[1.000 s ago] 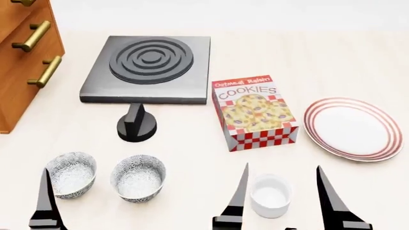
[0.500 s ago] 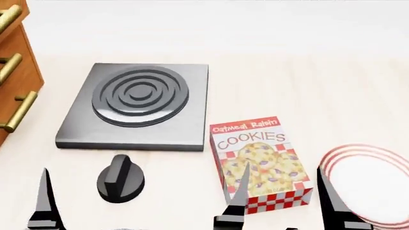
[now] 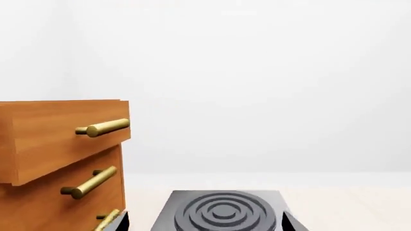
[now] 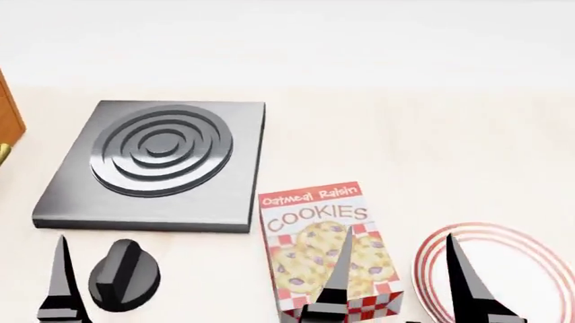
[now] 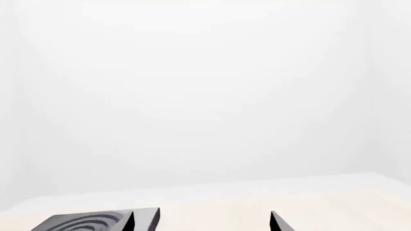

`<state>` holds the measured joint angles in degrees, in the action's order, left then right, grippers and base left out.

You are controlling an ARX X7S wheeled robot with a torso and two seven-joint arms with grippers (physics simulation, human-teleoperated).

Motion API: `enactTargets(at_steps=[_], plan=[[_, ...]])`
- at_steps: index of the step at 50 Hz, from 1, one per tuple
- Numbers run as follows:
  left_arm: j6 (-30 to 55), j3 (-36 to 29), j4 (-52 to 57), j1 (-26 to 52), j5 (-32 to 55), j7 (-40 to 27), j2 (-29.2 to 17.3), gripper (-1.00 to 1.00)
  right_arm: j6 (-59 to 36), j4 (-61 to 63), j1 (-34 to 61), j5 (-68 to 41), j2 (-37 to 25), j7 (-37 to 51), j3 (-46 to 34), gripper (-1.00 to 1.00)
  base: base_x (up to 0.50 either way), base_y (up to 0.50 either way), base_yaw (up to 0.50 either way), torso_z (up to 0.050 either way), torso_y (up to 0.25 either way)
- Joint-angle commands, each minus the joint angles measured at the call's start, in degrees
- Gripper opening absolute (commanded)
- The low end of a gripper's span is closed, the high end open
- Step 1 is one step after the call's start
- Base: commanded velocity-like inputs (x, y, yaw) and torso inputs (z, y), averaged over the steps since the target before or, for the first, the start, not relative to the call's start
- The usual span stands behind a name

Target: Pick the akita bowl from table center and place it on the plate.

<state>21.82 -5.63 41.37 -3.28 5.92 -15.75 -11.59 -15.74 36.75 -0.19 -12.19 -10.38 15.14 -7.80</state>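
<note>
The akita bowl is out of view in every frame. The plate (image 4: 530,276), white with red rings, lies at the lower right of the head view, cut off by the frame edge. My right gripper (image 4: 400,286) is open and empty, its black fingers standing in front of the cookie box and the plate's left rim. In the right wrist view the right gripper (image 5: 204,222) shows only wide-apart tips, one against the hotplate's corner, the other over bare table. Of the left gripper, one finger (image 4: 61,282) shows at the lower left. The left wrist view shows the left gripper (image 3: 204,222) open and empty, facing the hotplate.
A dark square hotplate (image 4: 157,161) with raised rings lies at the left, a black knob (image 4: 124,274) in front of it. A cookies box (image 4: 314,229) lies between hotplate and plate. A wooden drawer unit (image 3: 57,159) with brass handles stands at the far left.
The head view has swung upward and a little rightward: both bowls and the white cup dropped out at the bottom. The grippers hold the same spots in the picture.
</note>
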Motion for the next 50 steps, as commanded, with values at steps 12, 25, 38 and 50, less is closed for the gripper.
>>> enactTargets(at_steps=[12, 25, 38, 50], plan=[[-0.35, -0.06, -0.23, -0.05, 0.34, -0.6, -0.46, 1.0, 1.07, 0.32, -0.27, -0.71, -0.53, -0.12, 0.19, 1.0, -0.26, -0.5, 0.0, 0.0, 0.0], [-0.44, -0.38, -0.3, 0.07, 1.01, -1.46, -1.23, 1.0, 0.63, 0.74, -0.07, -0.87, -1.17, 0.55, -0.15, 1.0, -0.26, -0.5, 0.0, 0.0, 0.0], [0.82, -0.27, -0.94, 0.71, 2.25, -2.18, -1.83, 1.0, -0.99, 0.6, 0.62, -0.21, -2.14, 1.75, -1.35, 1.0, -0.03, -0.09, 0.0, 0.0, 0.0], [1.38, -0.47, -1.81, 1.1, 2.87, -2.78, -2.25, 1.0, 0.3, 0.24, 0.4, -0.5, -2.88, 2.36, -1.77, 1.0, 0.21, 0.0, 0.0, 0.0, 0.0]])
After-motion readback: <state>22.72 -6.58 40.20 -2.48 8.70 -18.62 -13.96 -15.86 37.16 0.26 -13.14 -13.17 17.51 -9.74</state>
